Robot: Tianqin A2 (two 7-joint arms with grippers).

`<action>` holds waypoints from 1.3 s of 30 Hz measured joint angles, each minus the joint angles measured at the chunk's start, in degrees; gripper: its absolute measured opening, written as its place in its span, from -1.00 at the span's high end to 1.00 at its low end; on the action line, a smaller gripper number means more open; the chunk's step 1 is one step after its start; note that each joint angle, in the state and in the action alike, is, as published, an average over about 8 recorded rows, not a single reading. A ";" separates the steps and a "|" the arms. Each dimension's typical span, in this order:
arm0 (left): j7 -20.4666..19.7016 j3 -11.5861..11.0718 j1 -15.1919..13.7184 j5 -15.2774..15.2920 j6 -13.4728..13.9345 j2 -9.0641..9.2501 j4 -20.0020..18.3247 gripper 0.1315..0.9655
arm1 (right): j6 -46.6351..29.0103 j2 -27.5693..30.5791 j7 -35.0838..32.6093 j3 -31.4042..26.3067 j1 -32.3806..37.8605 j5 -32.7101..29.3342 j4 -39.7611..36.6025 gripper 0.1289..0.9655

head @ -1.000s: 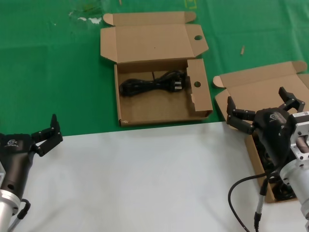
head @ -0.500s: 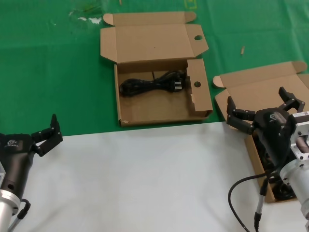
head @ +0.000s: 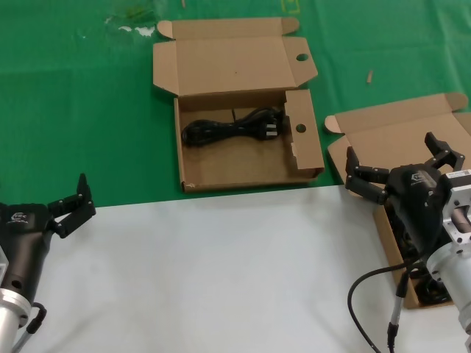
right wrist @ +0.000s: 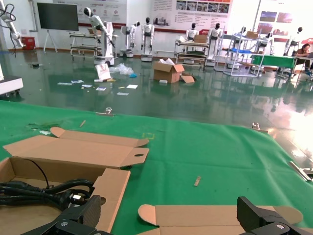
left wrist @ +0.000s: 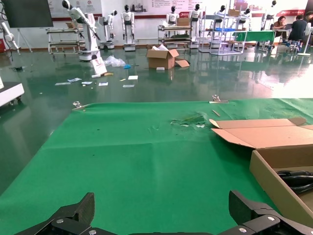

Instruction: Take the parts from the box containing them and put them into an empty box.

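Note:
The hole-punched-flap box point(head: 243, 180) lies open at centre on the green mat, with one black power cord point(head: 232, 126) inside. The plain-lid box with ear tabs point(head: 397, 129) lies open at the right; dark cords point(head: 434, 292) show in it, mostly hidden by my right arm. My right gripper point(head: 391, 153) is open and empty, above that box's opened lid. My left gripper point(head: 70, 204) is open and empty at the far left, over the mat's front edge. The right wrist view shows the right gripper point(right wrist: 168, 208), the cord point(right wrist: 44, 191) and the plain lid point(right wrist: 195, 215). The left wrist view shows the left gripper point(left wrist: 161, 203) over bare mat.
A white table surface point(head: 206, 272) fills the front; the green mat point(head: 81, 110) lies behind it. White scraps point(head: 136, 29) lie at the mat's back left, a small stick point(head: 370, 75) at back right. A black cable point(head: 368, 294) hangs by my right arm.

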 joint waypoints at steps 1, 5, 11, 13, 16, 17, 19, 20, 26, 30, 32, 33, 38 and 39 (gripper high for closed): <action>0.00 0.00 0.00 0.00 0.00 0.00 0.00 -1.00 | 0.00 0.00 0.00 0.00 0.00 0.00 0.00 -1.00; 0.00 0.00 0.00 0.00 0.00 0.00 0.00 -1.00 | 0.00 0.00 0.00 0.00 0.00 0.00 0.00 -1.00; 0.00 0.00 0.00 0.00 0.00 0.00 0.00 -1.00 | 0.00 0.00 0.00 0.00 0.00 0.00 0.00 -1.00; 0.00 0.00 0.00 0.00 0.00 0.00 0.00 -1.00 | 0.00 0.00 0.00 0.00 0.00 0.00 0.00 -1.00; 0.00 0.00 0.00 0.00 0.00 0.00 0.00 -1.00 | 0.00 0.00 0.00 0.00 0.00 0.00 0.00 -1.00; 0.00 0.00 0.00 0.00 0.00 0.00 0.00 -1.00 | 0.00 0.00 0.00 0.00 0.00 0.00 0.00 -1.00; 0.00 0.00 0.00 0.00 0.00 0.00 0.00 -1.00 | 0.00 0.00 0.00 0.00 0.00 0.00 0.00 -1.00; 0.00 0.00 0.00 0.00 0.00 0.00 0.00 -1.00 | 0.00 0.00 0.00 0.00 0.00 0.00 0.00 -1.00; 0.00 0.00 0.00 0.00 0.00 0.00 0.00 -1.00 | 0.00 0.00 0.00 0.00 0.00 0.00 0.00 -1.00; 0.00 0.00 0.00 0.00 0.00 0.00 0.00 -1.00 | 0.00 0.00 0.00 0.00 0.00 0.00 0.00 -1.00; 0.00 0.00 0.00 0.00 0.00 0.00 0.00 -1.00 | 0.00 0.00 0.00 0.00 0.00 0.00 0.00 -1.00; 0.00 0.00 0.00 0.00 0.00 0.00 0.00 -1.00 | 0.00 0.00 0.00 0.00 0.00 0.00 0.00 -1.00; 0.00 0.00 0.00 0.00 0.00 0.00 0.00 -1.00 | 0.00 0.00 0.00 0.00 0.00 0.00 0.00 -1.00; 0.00 0.00 0.00 0.00 0.00 0.00 0.00 -1.00 | 0.00 0.00 0.00 0.00 0.00 0.00 0.00 -1.00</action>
